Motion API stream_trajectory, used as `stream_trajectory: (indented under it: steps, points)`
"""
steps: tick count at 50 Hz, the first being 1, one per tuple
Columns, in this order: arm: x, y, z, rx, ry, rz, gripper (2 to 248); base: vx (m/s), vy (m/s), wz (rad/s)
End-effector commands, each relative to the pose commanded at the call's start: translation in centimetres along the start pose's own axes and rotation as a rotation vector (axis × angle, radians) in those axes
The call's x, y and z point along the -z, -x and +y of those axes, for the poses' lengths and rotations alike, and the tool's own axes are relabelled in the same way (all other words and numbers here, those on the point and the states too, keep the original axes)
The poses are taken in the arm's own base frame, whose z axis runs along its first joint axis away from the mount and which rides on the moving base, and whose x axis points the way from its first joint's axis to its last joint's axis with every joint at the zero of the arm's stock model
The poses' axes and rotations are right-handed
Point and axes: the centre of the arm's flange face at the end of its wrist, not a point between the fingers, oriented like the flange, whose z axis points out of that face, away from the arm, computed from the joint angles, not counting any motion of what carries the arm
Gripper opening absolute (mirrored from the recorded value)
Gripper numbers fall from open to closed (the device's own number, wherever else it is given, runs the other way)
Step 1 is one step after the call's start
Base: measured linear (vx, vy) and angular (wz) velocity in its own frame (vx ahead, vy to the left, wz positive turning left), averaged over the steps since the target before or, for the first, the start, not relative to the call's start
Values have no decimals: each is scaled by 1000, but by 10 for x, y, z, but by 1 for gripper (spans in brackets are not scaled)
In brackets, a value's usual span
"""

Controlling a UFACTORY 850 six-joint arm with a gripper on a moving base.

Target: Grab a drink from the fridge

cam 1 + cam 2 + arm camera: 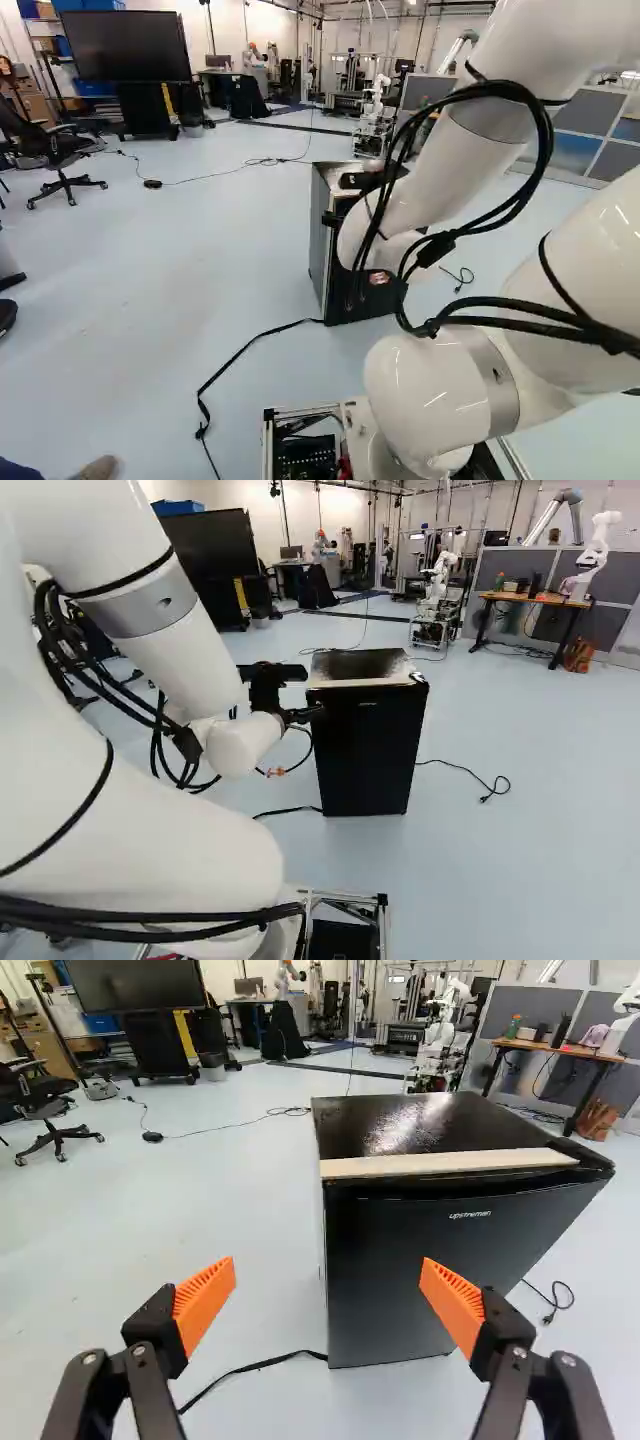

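Observation:
A small black fridge stands on the floor ahead, its door looking closed; no drink can be seen. From the right base view, my gripper is at the fridge's left side, near its top. In the wrist view the gripper is open, its orange pads wide apart with nothing between them. The fridge lies ahead, mostly beyond one finger, its near edge showing between the two. A pale strip runs along the top's front edge. The left base view shows the fridge partly behind my arm.
A black cable runs over the floor from the fridge, and a plug lead lies on its other side. Farther off are an office chair, a large screen, a wooden table and another robot.

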Motion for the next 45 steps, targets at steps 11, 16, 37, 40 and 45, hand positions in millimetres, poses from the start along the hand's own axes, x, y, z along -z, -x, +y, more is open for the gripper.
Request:
stream_trajectory:
  steps: [11,16,37,40,45]
  points:
    - [-8,-4,-8,-19,3,-2,247,0,0,0]
    - [-13,-6,-12,-29,7,-1,247,0,0,0]
    - [-34,-9,-29,-72,30,-5,247,0,0,0]
    - [-37,-8,-31,-77,34,-7,247,0,0,0]
    - [-41,-5,-36,-84,41,-9,247,0,0,0]
